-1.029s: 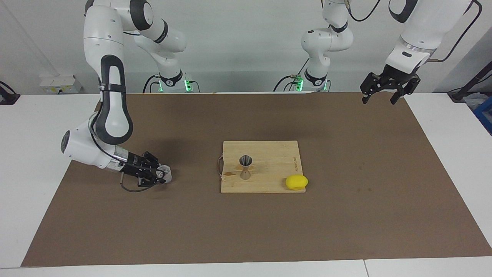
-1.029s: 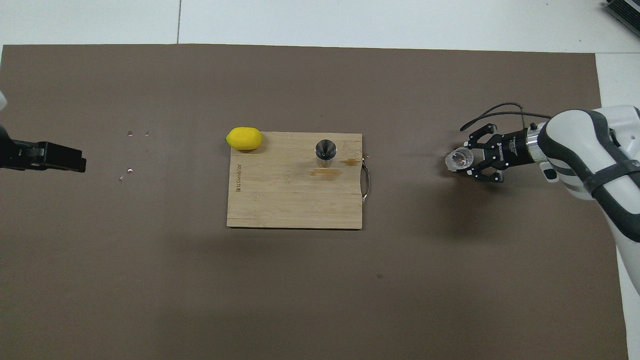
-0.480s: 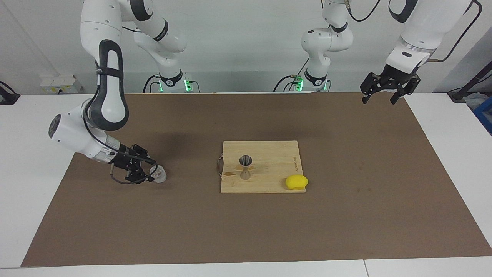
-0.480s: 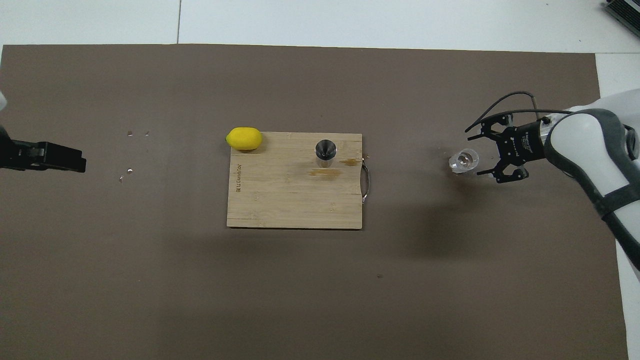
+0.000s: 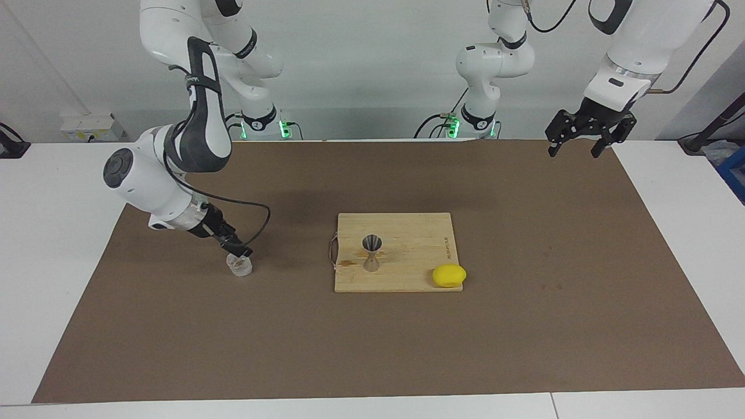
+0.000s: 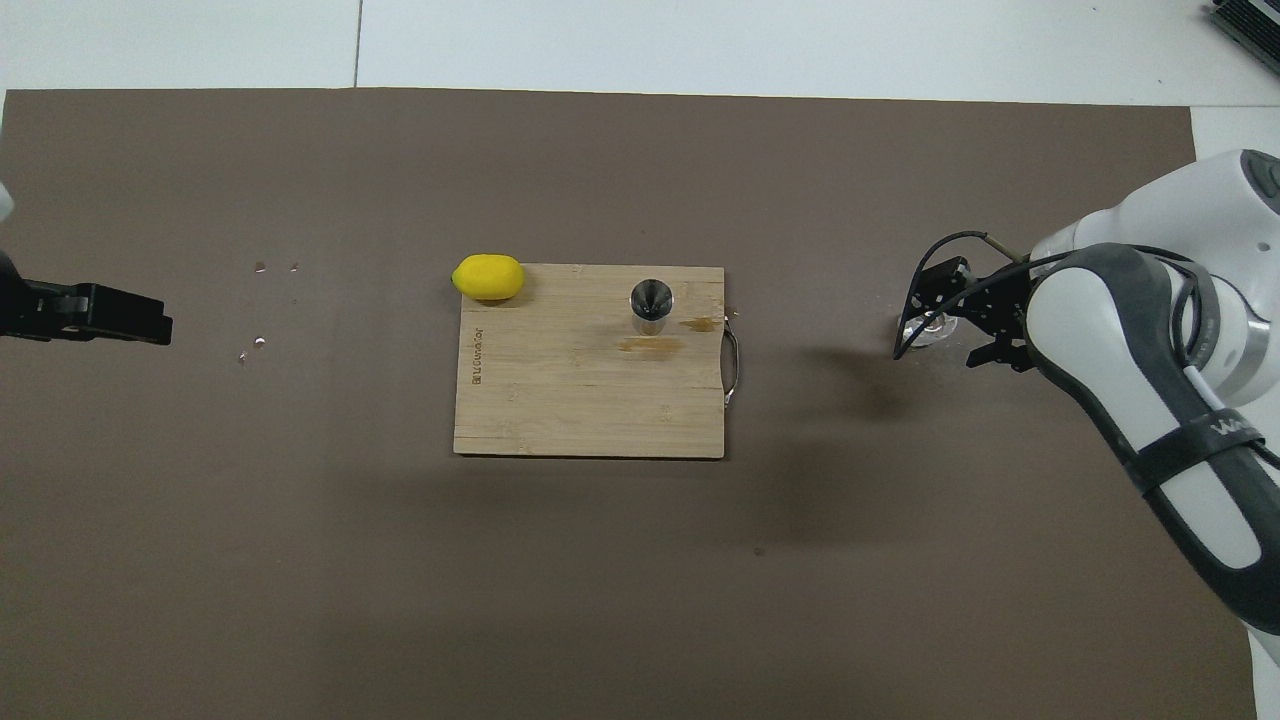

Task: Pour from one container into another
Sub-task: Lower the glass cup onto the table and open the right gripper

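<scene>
Glass tumbler [image 5: 239, 266] stands upright on the brown mat [image 5: 233, 326], toward my right arm's end of the tabletop, well apart from the cutting board [image 5: 407, 273]. My right hand [image 5: 234, 247] is just above the tumbler's rim; can't tell whether its fingers are spread or closed, and it doesn't look like it's gripping anything. Steel jigger [image 5: 371, 252] stands upright on the board beside the board's handle; the lemon [image 5: 449, 275] sits at the board's corner toward my left arm's end. My left hand [image 5: 585, 132] waits raised over the mat's left end, fingers spread wide, empty. Progress, my read: either the pour is done and the glass is parked, or it hasn't started. The overhead view shows stains on the board beside the jigger, hinting at a spill; it can't show the hand's height over the glass, which the facing view does
</scene>
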`<state>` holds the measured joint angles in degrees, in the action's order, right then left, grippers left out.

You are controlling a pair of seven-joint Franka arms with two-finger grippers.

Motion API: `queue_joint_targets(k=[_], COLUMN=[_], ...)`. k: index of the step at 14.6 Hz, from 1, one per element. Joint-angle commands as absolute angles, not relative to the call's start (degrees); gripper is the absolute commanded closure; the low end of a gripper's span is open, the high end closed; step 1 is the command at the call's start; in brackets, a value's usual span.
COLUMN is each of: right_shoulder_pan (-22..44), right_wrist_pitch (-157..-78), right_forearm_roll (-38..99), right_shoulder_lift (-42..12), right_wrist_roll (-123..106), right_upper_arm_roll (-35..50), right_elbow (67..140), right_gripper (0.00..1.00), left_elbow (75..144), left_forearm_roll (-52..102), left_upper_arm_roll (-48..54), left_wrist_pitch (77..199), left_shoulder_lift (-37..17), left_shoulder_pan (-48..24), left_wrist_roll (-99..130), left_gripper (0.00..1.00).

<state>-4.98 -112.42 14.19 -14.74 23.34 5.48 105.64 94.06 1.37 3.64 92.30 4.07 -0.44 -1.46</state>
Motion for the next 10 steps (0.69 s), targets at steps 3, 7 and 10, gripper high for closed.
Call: queue_joint_targets(k=[3,7,10], right_shoulder_pan=[-0.62,1.14,1.23], right_wrist_pitch=[-110.84,-109.34,-103.12], right_forearm_roll=[-0.06,-0.88,-0.97], right_shoulder_lift=[-9.24,-4.05,-3.69], right_wrist_roll=[16.01,14.85,15.38], right_upper_arm_roll=[5.54,5.71,5.63], right_elbow=[106.96,105.21,98.02], right_gripper=[0.01,0.01,0.01], left_elbow=[94.66,94.66,94.66], left_forearm_roll=[1.76,1.84,1.84], left_upper_arm_roll=[3.52,3.52,3.52], left_wrist_pitch=[91.58,91.58,91.58], left_shoulder_lift=[5.10,5.10,5.10], left_shoulder_pan=[-0.35,-0.35,-0.35], left_wrist_roll=[-1.41,-1.41,-1.41], left_gripper=[0.00,0.00,0.00])
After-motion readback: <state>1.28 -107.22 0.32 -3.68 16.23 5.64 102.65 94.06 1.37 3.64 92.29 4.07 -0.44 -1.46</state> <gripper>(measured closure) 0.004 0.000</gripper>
